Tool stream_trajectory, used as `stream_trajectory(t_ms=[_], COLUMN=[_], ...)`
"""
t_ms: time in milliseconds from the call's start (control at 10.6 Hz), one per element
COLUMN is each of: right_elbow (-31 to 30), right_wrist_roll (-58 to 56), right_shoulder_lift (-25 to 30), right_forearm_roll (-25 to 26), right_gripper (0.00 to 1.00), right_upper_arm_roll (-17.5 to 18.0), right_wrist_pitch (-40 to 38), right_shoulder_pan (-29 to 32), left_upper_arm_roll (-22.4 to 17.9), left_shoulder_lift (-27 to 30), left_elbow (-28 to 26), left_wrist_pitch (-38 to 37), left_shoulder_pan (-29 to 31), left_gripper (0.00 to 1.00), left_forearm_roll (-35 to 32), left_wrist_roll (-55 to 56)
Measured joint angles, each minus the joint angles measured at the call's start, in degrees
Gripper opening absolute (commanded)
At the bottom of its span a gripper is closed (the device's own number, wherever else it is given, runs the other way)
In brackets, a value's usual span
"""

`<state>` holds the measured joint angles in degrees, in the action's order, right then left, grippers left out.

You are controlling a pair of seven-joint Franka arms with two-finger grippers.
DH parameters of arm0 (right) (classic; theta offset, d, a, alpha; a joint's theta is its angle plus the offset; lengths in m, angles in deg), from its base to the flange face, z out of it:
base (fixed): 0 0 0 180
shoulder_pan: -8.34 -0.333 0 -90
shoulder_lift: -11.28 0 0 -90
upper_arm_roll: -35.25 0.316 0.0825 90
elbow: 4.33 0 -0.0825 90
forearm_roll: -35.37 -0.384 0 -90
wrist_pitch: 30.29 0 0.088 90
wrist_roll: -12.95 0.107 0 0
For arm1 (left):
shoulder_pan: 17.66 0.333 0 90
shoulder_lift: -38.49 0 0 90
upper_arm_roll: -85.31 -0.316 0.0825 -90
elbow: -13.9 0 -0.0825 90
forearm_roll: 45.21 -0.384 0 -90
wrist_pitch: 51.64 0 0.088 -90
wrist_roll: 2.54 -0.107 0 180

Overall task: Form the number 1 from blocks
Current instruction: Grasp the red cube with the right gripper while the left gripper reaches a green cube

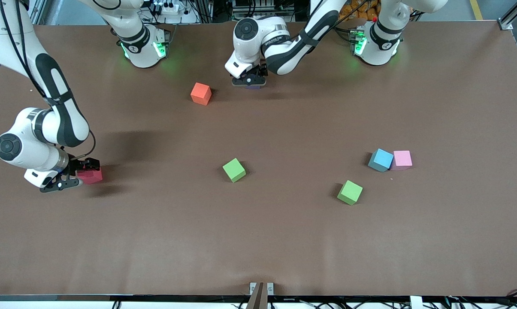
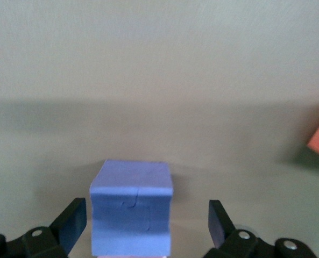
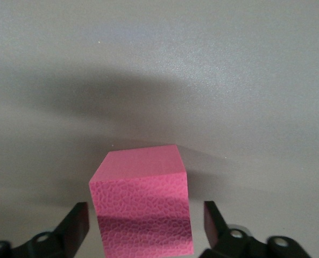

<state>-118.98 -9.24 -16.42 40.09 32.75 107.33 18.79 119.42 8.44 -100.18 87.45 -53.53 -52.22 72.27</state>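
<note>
While seven foam cubes lie scattered across the brown worktop [image 1: 284, 240], no numeral shows yet. The left claw [image 2: 147, 226] stands open around a purple foam cube [image 2: 131, 215] beside the orange foam cube [image 1: 201, 93]; its wrist view shows that. The right claw [image 3: 146, 223] straddles a red foam cube [image 3: 143, 207], fingers not touching.

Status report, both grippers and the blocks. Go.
Left gripper open around purple block, fingers clear of it, beside orange block. Right gripper open around red block at right arm's end. Remaining blocks scattered; nothing in the way.
</note>
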Motion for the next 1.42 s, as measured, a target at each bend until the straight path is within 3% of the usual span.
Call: stream_trajectory(t_ms=[377,660,1038,1226,1415], right_elbow=[-0.07,0.10,1.36,2.62,3.11], right_wrist_roll=[-3.66,-3.22,14.72,24.32,34.36], right_shoulder_lift=[0.14,0.44,3.32,5.70,7.79], right_forearm_roll=[0.00,-2.36,-4.06,-5.81,-7.03], right_gripper=[0.01,0.00,0.00,0.00,0.00], right_upper_arm_roll=[0.01,0.17,0.60,1.70,3.04], right_wrist_pitch=[-0.06,-1.60,-6.72,-10.93,-12.84], right_shoulder_pan=[0.02,-0.61,-11.28,-17.01,-23.85], left_upper_arm_roll=[-0.29,-1.98,-16.11,-23.50,-28.32], left_shoulder_lift=[6.33,10.81,11.02,9.68,6.72], left_elbow=[2.33,4.43,11.76,13.32,13.53], left_wrist_pitch=[-2.18,-7.91,-12.70,-13.00,-10.92], left_shoulder_pan=[8.72,18.33,22.58,22.72,22.68], left_gripper=[1.00,1.00,1.00,1.00,1.00], left_forearm_roll=[0.00,-0.03,-0.07,-0.07,-0.07], left_wrist_roll=[-0.10,-6.13,-33.11,-49.28,-62.56])
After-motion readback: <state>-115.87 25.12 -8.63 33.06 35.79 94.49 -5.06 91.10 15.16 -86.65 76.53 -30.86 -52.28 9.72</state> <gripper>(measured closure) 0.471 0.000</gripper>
